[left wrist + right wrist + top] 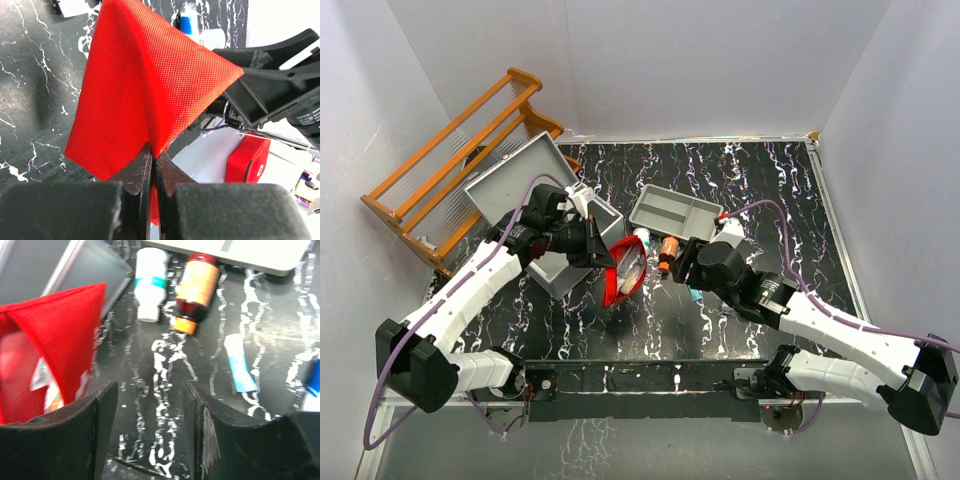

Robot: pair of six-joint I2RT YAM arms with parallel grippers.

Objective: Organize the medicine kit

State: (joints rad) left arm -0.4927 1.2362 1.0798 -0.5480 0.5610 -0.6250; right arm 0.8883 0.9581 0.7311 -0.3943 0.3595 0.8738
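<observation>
The medicine kit stands open toward the rear-left corner of the desk, its lid thrown back against a wooden rack. The left arm covers most of the kit's base, so what is already inside cannot be told. Just in front of it, the left tool is pressed together on a fold of the red pouch and holds it up off the desk, with its mouth gaping toward the right arm and pale packets showing inside. The right tool is spread, with nothing between its fingers, and is raised above the desk just beside the pouch's open side. Judging by this, the step in hand is emptying or filling the pouch, and the sorting looks far from finished. A shallow grey tray lies out on the desk near the middle of the rear edge and appears empty. Just in front of it a white bottle and an amber bottle lie on their sides next to each other. A teal tube and a blue item, too blurred to name, lie loose nearer the right arm. All of these, along with the tray and the pouch, apparently remain to be packed before the lid can close.
</observation>
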